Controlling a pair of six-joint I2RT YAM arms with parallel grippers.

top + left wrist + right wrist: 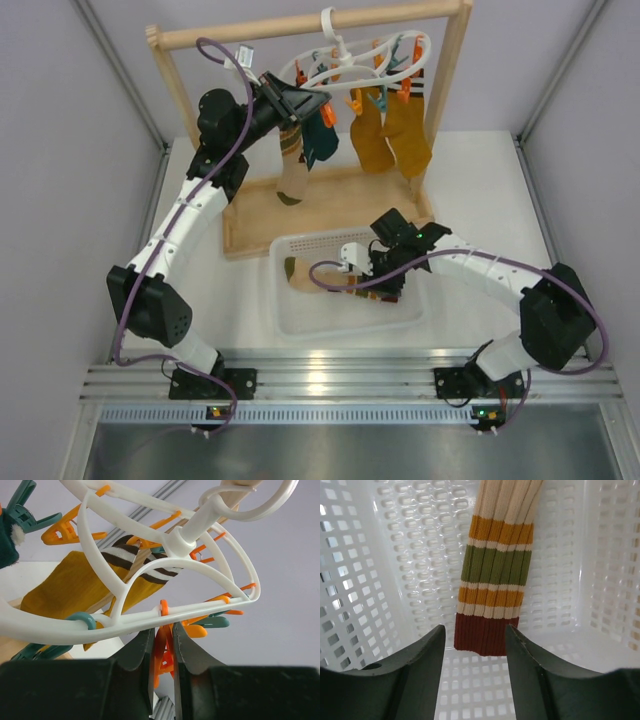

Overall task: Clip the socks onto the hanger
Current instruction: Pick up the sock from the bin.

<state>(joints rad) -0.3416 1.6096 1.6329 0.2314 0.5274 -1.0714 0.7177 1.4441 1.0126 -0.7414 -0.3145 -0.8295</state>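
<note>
4 socks hang from the hanger [343, 52], which is hooked over the top rail of the wooden frame [250, 32]. The frame stands at the far edge of the bench [490, 210], about midway along it. From left to right the 4 are a hanging striped sock [290, 170], a teal sock [320, 140] and 2 mustard socks [408, 130], all suspended from clips on the white ring. The hanging striped sock is just beside the teal sock. The 2 mustard socks hang side by side and overlap slightly.

The left gripper [315, 100] sits high, at the left side of the ring. In the left wrist view its jaws are clenched on 1 orange clip [161, 655], which dangles from the rim of the ring nearest that camera.

1 loose striped sock [495, 565] lies flat in the white basket [320, 318]. The basket sits in front of the frame, towards the near edge of the bench and roughly central. The right gripper [475, 630] is down inside the basket. Its jaws are released and spread, 1 on either side of the sock's dark red cuff. Whether the fingers touch the fabric cannot be told. The foot end of this sock points towards the basket's left side.
</note>
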